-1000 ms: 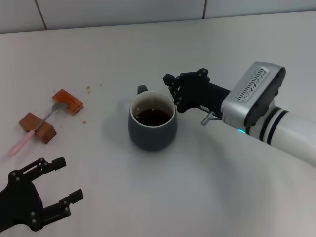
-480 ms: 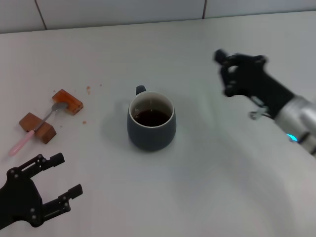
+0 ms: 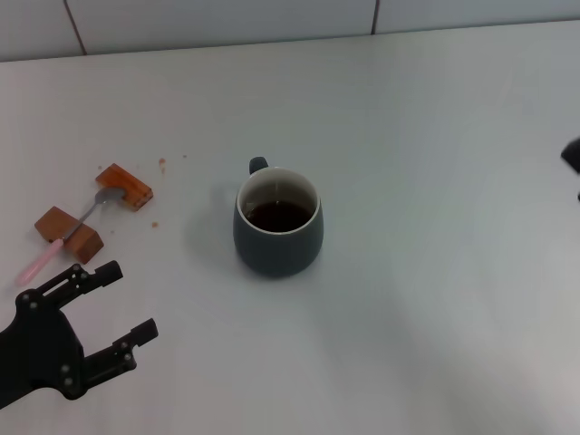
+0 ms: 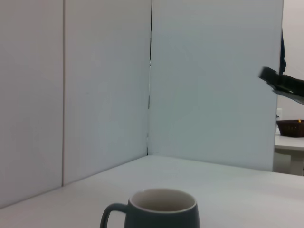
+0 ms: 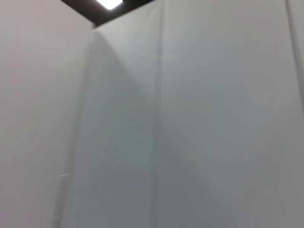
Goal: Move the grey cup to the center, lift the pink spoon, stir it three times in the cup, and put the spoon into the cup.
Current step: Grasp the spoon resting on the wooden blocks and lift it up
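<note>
One slate-grey cup (image 3: 278, 223) — brown-filled

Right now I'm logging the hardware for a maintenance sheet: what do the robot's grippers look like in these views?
The left gripper is matte black, skeletal plastic or metal with small round bolt heads along its links; its two slim jaws end in blunt tips. No cables or markings show on it. Of the right gripper, only a dark black sliver shows at the head view's right edge, too little to describe.

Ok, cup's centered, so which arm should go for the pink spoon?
Left. The left gripper is open just in front of the pink spoon on its wooden blocks; the right gripper barely shows at the far right edge.
</note>
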Robot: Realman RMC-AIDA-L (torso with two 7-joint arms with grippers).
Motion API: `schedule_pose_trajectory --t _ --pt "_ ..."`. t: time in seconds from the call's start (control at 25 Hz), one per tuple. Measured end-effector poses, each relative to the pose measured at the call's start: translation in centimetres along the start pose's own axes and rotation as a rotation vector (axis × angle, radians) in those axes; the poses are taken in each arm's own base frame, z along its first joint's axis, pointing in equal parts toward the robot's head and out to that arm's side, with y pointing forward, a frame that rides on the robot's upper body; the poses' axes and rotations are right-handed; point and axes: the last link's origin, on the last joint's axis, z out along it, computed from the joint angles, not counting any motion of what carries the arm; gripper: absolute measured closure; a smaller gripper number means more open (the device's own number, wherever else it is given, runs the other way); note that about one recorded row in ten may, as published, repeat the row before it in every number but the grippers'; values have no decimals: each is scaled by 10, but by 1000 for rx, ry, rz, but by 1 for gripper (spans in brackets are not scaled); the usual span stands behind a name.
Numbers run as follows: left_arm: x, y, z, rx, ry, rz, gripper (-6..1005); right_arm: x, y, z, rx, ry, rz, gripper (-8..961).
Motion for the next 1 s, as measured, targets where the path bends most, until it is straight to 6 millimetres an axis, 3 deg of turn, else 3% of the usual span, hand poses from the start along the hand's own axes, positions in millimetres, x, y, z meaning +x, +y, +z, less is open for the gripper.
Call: schedule_pose_trajectory --t 0.2,0.64,0.8,1.0 --pt "2 0 3 -8 12 3 217 10 8 -13 -146 179 106 926" --pt "1 3 5 -11 19 -6 217 61 21 -16 -261 526 140 925" --pt "1 2 5 -11 18 -5 217 74 28 -17 -312 609 129 872" --pt "1 2 4 -10 17 -6 217 73 29 -16 -304 589 142 784"
